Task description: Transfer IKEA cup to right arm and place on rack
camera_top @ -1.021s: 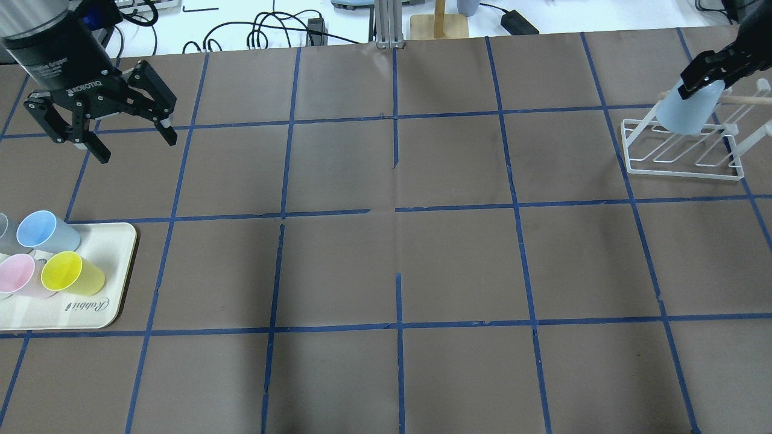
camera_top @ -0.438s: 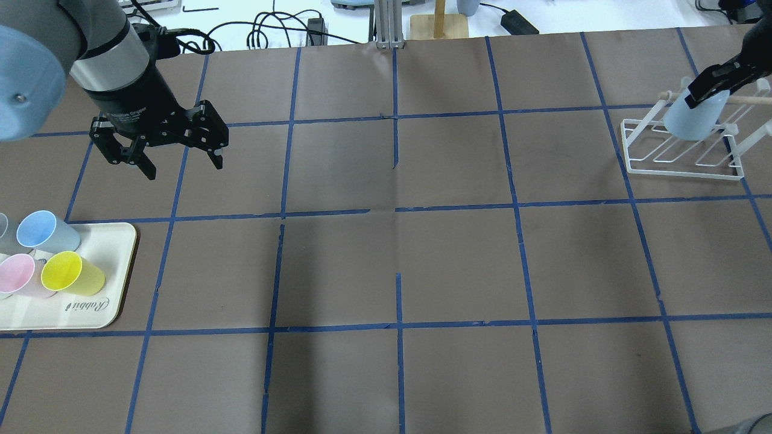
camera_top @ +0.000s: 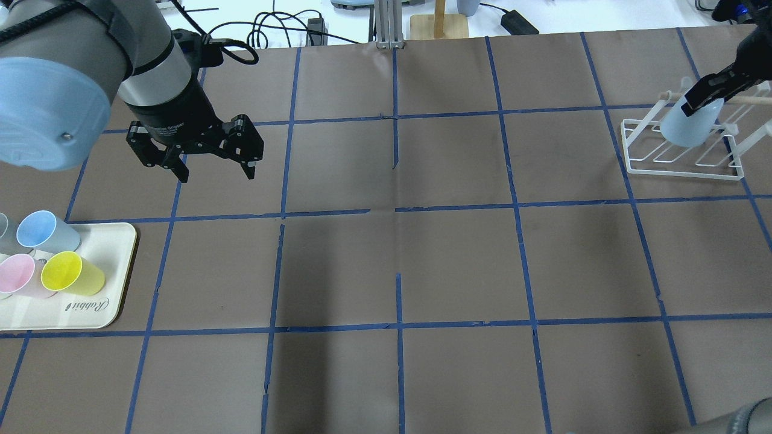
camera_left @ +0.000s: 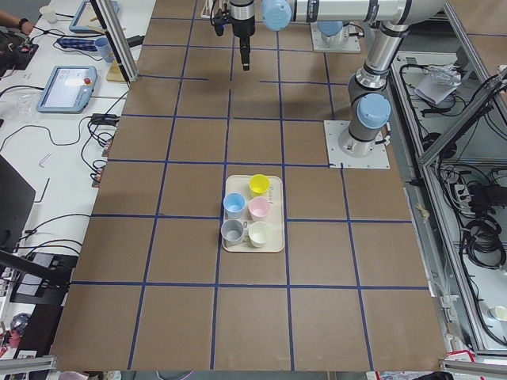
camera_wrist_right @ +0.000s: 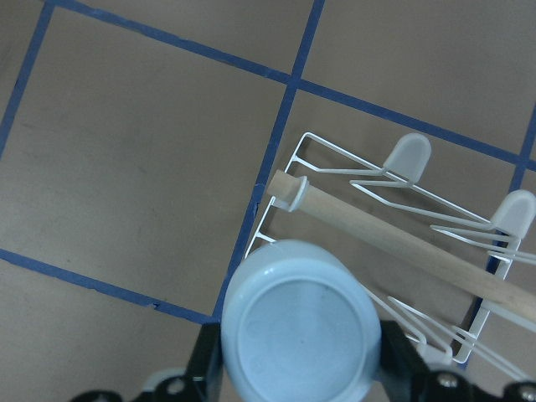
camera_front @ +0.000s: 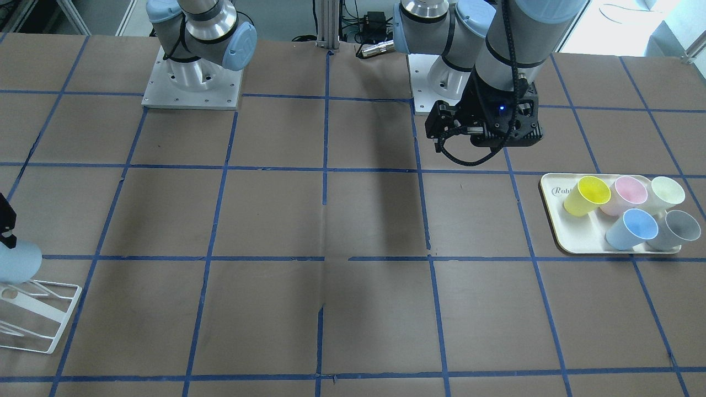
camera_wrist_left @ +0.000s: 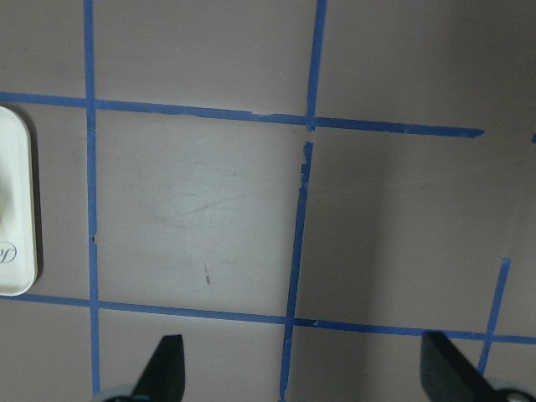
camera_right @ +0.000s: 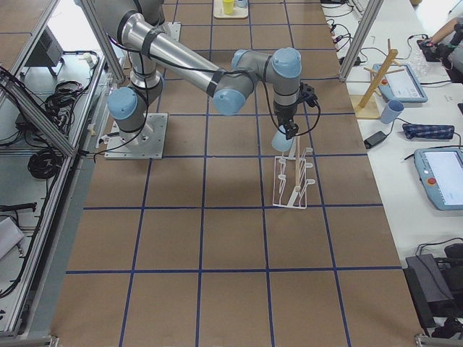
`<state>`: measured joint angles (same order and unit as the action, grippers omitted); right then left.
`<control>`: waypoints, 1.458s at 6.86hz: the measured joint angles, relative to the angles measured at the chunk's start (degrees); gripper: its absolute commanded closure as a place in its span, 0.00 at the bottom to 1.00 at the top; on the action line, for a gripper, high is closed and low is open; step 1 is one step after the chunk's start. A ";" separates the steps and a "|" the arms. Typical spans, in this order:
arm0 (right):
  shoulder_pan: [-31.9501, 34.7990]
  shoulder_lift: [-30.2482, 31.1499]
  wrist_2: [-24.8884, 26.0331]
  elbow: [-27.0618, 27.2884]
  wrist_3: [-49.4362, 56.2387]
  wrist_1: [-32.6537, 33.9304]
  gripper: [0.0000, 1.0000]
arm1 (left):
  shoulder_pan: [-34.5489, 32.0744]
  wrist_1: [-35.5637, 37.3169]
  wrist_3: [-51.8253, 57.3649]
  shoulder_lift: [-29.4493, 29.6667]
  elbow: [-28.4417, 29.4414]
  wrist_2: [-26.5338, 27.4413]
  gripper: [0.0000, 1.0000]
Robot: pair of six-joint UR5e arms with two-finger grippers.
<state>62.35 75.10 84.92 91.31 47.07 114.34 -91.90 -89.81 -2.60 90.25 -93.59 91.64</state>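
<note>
While the left end effector gapes empty, the right end effector clamps the IKEA cup.

Robotics lab: tape-gridded table, teach pendants, cables, aluminium framing.
</note>
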 measured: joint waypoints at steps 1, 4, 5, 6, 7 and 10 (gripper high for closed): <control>-0.26 -0.51 -0.01 0.00 0.50 0.00 0.44 | -0.03 0.19 1.67 -0.18 -0.62 -0.22 0.00; -0.53 -1.33 -0.09 -0.36 0.91 -0.01 0.00 | 0.58 0.07 4.74 -0.68 -1.67 0.33 0.00; -0.56 -1.38 -0.06 -0.76 0.91 -0.06 0.00 | 0.77 -0.14 4.84 -0.73 -1.61 0.42 0.00; -0.56 -1.22 -0.03 -1.03 0.89 -0.12 0.00 | 1.19 -0.23 4.88 -0.76 -1.58 0.45 0.00; -0.55 -0.57 0.02 -1.31 0.73 -0.40 0.00 | 1.58 -0.22 4.89 -0.77 -1.58 0.47 0.00; 0.08 5.47 0.17 -4.06 -2.55 -11.06 0.00 | 1.78 -0.15 4.89 -0.72 -0.83 0.27 0.00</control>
<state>62.43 80.57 85.09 87.25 44.52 103.28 -90.12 -89.95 2.29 89.52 -94.42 91.91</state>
